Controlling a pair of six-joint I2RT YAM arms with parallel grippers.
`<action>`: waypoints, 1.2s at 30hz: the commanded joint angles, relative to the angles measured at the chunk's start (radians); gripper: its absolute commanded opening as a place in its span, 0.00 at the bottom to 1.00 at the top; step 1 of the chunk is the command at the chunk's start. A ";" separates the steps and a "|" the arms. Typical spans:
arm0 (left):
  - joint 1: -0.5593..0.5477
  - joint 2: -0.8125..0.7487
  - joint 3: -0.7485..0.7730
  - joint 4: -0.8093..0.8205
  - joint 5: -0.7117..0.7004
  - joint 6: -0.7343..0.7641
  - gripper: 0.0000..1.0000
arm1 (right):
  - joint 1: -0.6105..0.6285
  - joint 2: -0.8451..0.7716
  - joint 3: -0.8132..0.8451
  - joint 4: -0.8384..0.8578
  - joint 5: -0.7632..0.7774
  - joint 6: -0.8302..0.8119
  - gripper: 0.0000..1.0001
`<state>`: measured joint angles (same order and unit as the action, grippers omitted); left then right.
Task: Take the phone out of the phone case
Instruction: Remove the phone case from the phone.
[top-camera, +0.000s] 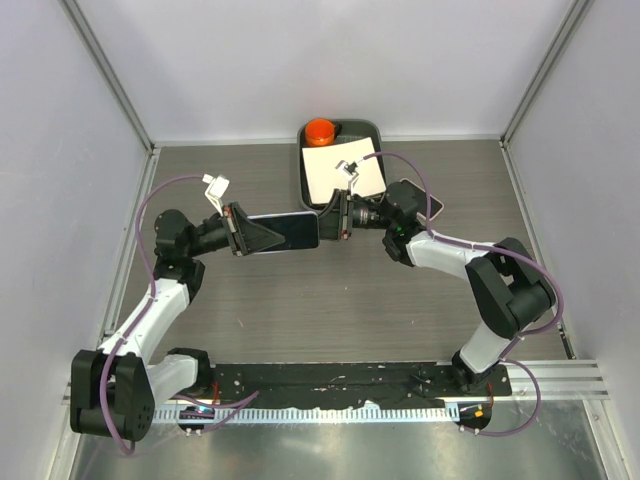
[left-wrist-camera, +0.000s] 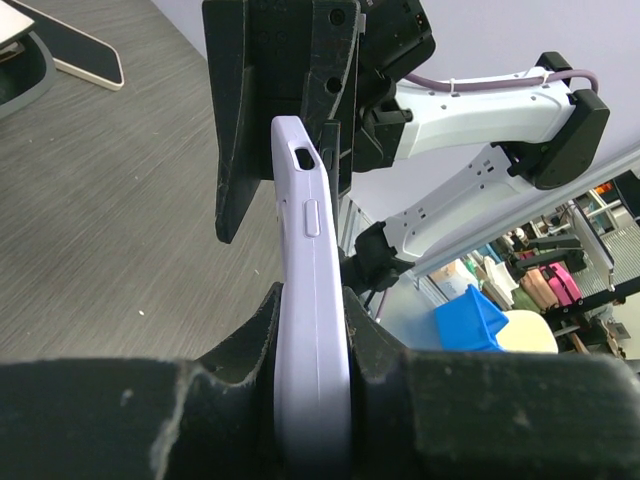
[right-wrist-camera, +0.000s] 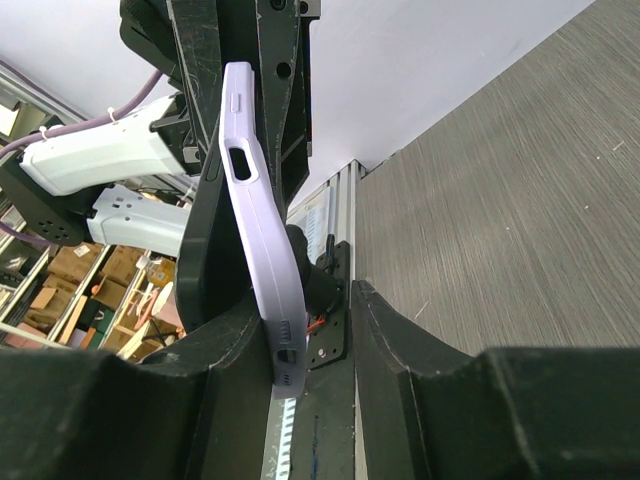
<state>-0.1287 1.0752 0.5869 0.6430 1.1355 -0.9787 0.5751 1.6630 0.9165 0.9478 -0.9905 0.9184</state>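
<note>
While it hangs over the table (top-camera: 350, 310), the phone (top-camera: 298, 232) sits in its lilac case (left-wrist-camera: 310, 300).
My left gripper (top-camera: 270, 236) is clamped tight on one end of the case. My right gripper (top-camera: 328, 218) stands narrowly parted around the other end, one finger against it and a gap beside the other.

Grey table (top-camera: 330, 310); black tray (top-camera: 303, 175) on it.

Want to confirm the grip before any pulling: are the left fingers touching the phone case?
Touching. The left wrist view shows the lavender phone case clamped between both left fingers, pressed against each side with no gap.
</note>
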 joint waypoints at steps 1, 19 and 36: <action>-0.006 0.014 0.053 0.015 -0.189 0.087 0.00 | 0.100 -0.016 0.041 0.037 -0.079 0.016 0.40; 0.004 0.008 0.067 -0.014 -0.217 0.092 0.35 | 0.072 -0.039 0.035 0.006 -0.071 0.008 0.01; 0.021 0.003 0.140 -0.035 -0.151 0.138 0.85 | -0.032 -0.091 0.015 -0.003 -0.040 0.042 0.01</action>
<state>-0.1093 1.0824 0.6689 0.5808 0.9947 -0.8734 0.5606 1.6440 0.9157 0.9024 -1.0183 0.9565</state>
